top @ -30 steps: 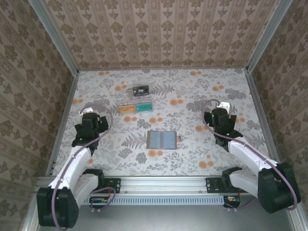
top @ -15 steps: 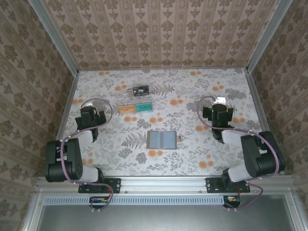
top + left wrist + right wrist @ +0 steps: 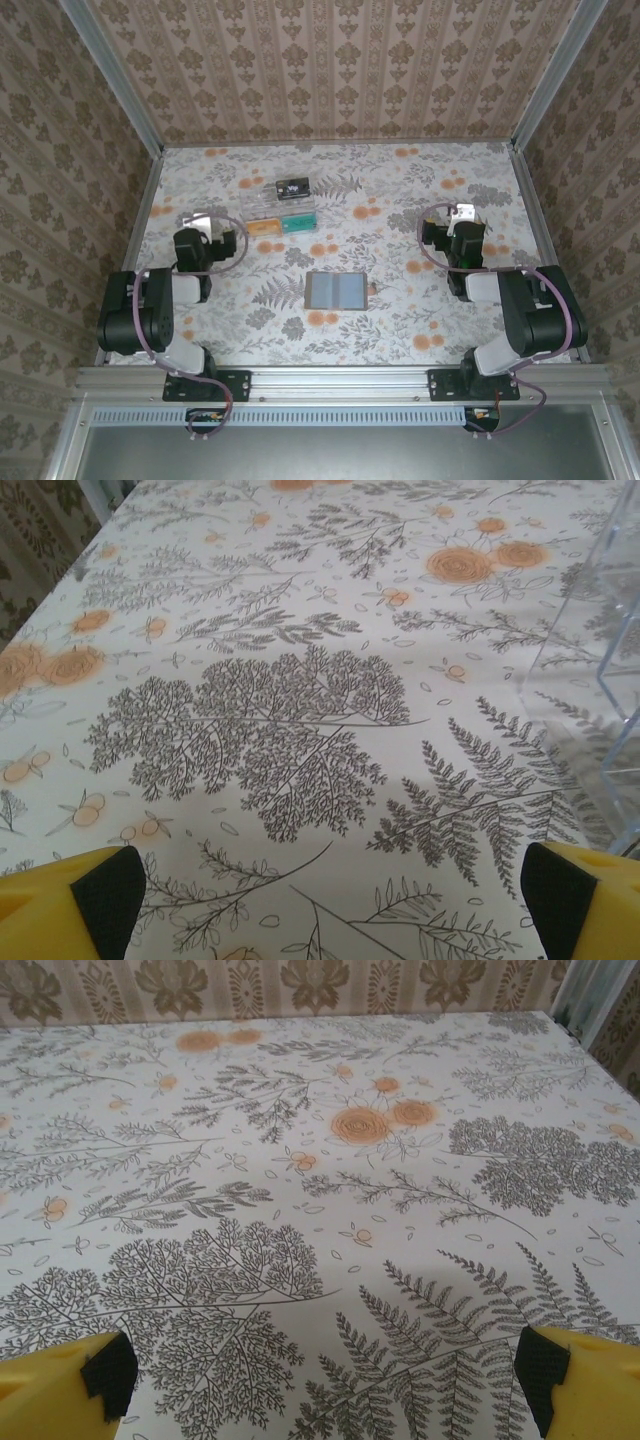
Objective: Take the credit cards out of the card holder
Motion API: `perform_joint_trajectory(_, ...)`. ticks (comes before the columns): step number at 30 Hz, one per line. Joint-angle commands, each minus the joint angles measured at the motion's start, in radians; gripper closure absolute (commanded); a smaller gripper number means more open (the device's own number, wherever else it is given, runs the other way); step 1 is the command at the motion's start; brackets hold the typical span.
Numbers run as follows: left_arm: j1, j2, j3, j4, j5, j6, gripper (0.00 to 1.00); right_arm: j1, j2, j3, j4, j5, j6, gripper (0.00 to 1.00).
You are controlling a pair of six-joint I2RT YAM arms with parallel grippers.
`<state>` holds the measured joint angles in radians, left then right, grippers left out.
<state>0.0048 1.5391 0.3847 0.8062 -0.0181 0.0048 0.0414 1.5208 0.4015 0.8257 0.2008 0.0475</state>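
At the middle of the table [image 3: 400, 310], the card holder [image 3: 338, 291] lies open and flat, between the two arms and well apart from both. The left fingers [image 3: 100, 895] are spread wide over the floral surface, just beside the clear tray [image 3: 600, 680], gripping nothing. The right fingers [image 3: 60, 1380] gape wide too, empty.

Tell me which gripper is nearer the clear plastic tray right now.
Left. The left gripper sits open just to the left of the clear plastic tray, a short gap away. The right gripper, also open, is much farther off on the tray's right side.
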Motion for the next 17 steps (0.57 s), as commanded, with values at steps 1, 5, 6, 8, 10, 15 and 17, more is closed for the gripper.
perform_joint_trajectory(1, -0.015, -0.006, 0.017, 0.05, 0.006, 0.04, 0.0, -0.005, 0.006, -0.005, 0.047, -0.022, 0.002, 0.0)
perform_joint_trajectory(5, -0.024, -0.004, 0.023, 0.041, 0.0, 0.05, 0.0, -0.003, 0.006, -0.005, 0.048, -0.021, 0.001, 0.0)
perform_joint_trajectory(6, -0.025, -0.004, 0.023, 0.041, 0.001, 0.05, 0.0, -0.003, 0.007, -0.005, 0.047, -0.022, 0.001, 0.0)
perform_joint_trajectory(8, -0.026, -0.005, 0.022, 0.041, 0.001, 0.05, 0.0, -0.003, 0.006, -0.006, 0.047, -0.023, 0.002, 0.0)
perform_joint_trajectory(10, -0.026, -0.005, 0.021, 0.042, 0.0, 0.052, 0.0, -0.003, 0.006, -0.006, 0.047, -0.022, 0.002, 0.0)
perform_joint_trajectory(15, -0.024, -0.004, 0.023, 0.039, 0.005, 0.05, 0.0, -0.004, 0.006, -0.006, 0.047, -0.021, 0.001, 0.0)
perform_joint_trajectory(17, -0.024, -0.005, 0.023, 0.039, 0.005, 0.05, 0.0, -0.003, 0.006, -0.005, 0.046, -0.021, 0.002, 0.0)
